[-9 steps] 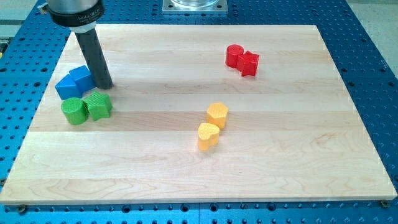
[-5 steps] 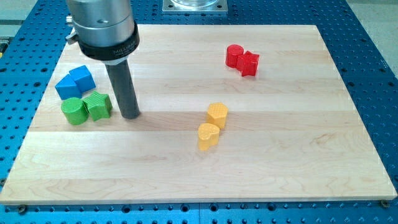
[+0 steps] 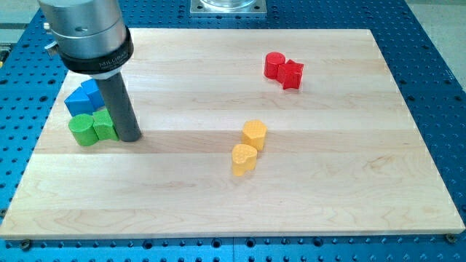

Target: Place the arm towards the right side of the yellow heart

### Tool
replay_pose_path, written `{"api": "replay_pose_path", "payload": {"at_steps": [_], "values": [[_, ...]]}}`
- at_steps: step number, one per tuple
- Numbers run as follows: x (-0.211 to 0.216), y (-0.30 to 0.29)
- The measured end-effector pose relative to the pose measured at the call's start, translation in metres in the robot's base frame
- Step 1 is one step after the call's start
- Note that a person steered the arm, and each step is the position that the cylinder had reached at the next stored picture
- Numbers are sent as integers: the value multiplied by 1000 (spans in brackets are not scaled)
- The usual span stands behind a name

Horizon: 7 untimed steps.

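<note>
The small yellow heart-shaped block (image 3: 244,158) lies below centre on the pale wooden counter (image 3: 349,167), touching a yellow rounded block (image 3: 254,134). My tip (image 3: 129,136) is seen at the frame's left, apparently touching the green blocks (image 3: 92,127). No jaws exist on this end effector. The heart is judged light, rigid and easily slid, so its right flank should be approached without contact.

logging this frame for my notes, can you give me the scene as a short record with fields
tip: my tip on the board at the view's left, against the right side of the green blocks
green blocks: two, side by side
blue blocks: two, just above the green ones
yellow heart: near the centre, far right of my tip
yellow block: touching the heart's upper side
red blocks: two, view's upper right
</note>
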State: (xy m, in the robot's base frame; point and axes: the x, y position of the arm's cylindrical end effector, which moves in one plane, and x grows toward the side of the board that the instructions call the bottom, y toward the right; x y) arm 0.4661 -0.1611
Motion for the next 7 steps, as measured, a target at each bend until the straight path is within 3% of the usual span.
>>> {"api": "replay_pose_path", "payload": {"at_steps": [3, 6, 7], "values": [[-12, 15], [-71, 223], [-62, 241]]}}
